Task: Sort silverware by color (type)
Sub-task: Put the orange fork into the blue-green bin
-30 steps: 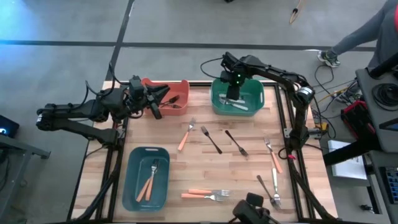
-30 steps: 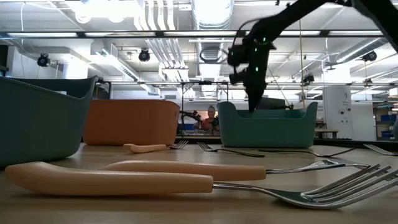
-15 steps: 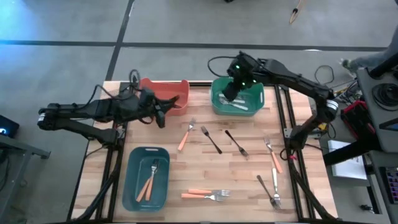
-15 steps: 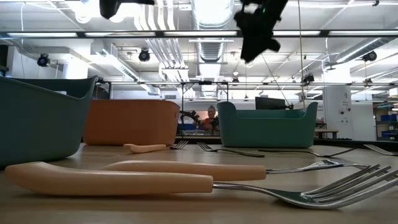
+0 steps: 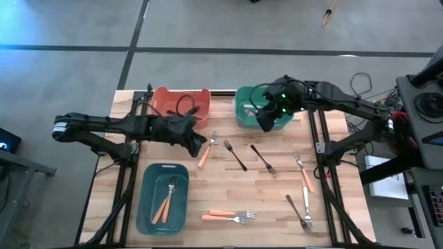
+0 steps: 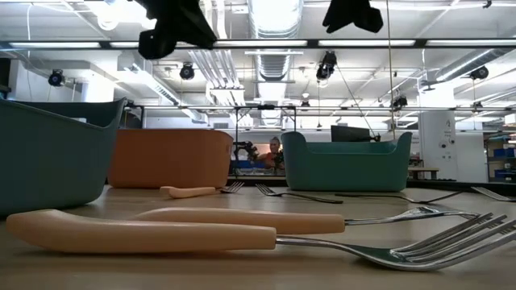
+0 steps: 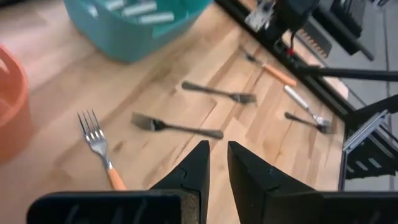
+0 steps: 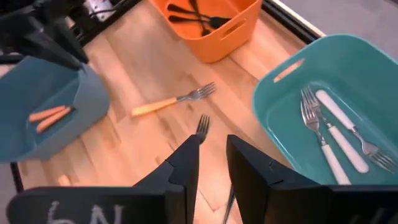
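Observation:
The silverware lies scattered on the wooden table. An orange-handled fork [image 5: 206,151] and two black forks [image 5: 235,155] [image 5: 263,158] lie mid-table. My left gripper [image 5: 199,143] hovers just left of the orange-handled fork [image 7: 99,146], its fingers a narrow gap apart with nothing between them. My right gripper [image 5: 266,122] hangs above the near rim of the green bin [image 5: 243,111], open a little and empty. White-handled forks [image 8: 329,134] lie in that bin.
The orange bin [image 5: 166,102] at the back holds black forks [image 8: 199,15]. The blue bin [image 5: 149,200] near the front left holds orange-handled forks. Two orange-handled forks [image 5: 230,216] lie near the front edge, and more utensils [image 5: 302,190] lie at the right.
My left gripper has left the orange bin, moving toward the table's right and near edges and coming down toward the orange-handled fork, tipping as it went. My right gripper has risen out of the green bin and drifted toward the near edge.

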`<control>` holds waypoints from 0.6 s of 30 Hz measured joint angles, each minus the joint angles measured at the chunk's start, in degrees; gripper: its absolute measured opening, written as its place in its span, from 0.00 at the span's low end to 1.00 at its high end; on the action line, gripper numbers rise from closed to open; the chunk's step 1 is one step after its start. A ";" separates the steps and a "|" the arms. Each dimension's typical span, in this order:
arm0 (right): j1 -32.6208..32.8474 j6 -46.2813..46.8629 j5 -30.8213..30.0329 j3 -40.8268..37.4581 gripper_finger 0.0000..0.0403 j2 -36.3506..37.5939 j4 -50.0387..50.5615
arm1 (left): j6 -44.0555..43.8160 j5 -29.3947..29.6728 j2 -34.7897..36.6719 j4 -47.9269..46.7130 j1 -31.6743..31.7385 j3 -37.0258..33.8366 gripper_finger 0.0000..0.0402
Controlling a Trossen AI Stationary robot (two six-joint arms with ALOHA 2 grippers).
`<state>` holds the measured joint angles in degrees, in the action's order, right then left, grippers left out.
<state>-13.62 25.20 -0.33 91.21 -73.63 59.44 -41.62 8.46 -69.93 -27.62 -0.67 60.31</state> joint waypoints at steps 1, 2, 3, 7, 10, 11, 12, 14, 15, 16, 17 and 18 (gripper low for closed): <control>0.48 -0.27 -0.59 -0.55 0.17 0.46 -0.15 | -0.71 -0.44 -0.66 -0.06 0.00 0.00 0.10; 0.95 -0.44 -1.38 -1.18 0.16 0.94 -0.20 | -1.57 -0.49 -1.38 -0.24 0.00 0.00 0.10; 1.29 -0.71 -1.93 -1.90 0.15 1.38 -0.35 | -2.57 -0.51 -2.02 -0.46 0.00 0.00 0.10; 2.01 -1.22 -2.48 -5.15 0.14 3.37 -2.88 | -7.05 -1.09 -4.31 -1.28 0.02 0.00 0.10; 2.16 -1.20 -2.48 -7.78 0.14 4.93 -5.29 | -9.50 -1.68 -5.90 -1.64 0.02 0.00 0.10; 2.16 -1.19 -2.48 -8.59 0.14 5.32 -5.83 | -10.20 -1.77 -6.40 -1.91 0.02 0.00 0.10; 2.21 -1.19 -2.48 -9.30 0.14 5.70 -6.19 | -10.73 -1.93 -6.83 -2.06 0.02 0.00 0.10; 2.26 -1.19 -2.53 -10.60 0.15 6.31 -6.78 | -12.04 -2.15 -7.56 -2.25 0.02 0.00 0.10; 2.26 -1.17 -2.53 -11.40 0.15 6.70 -7.43 | -12.76 -2.22 -7.79 -2.52 0.02 0.00 0.10; 2.26 -1.16 -2.51 -12.15 0.14 7.03 -8.14 | -13.53 -2.22 -8.14 -3.01 0.02 0.00 0.10; 2.30 -0.94 -2.48 -12.94 0.15 7.39 -9.01 | -14.36 -2.22 -8.49 -3.45 0.02 0.00 0.10; 2.36 -0.77 -2.46 -13.67 0.15 7.71 -9.66 | -15.24 -2.24 -8.83 -3.79 0.02 0.00 0.10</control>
<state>-11.26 24.44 -2.79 77.54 -65.92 49.78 -56.86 6.22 -78.76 -31.41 -0.64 60.31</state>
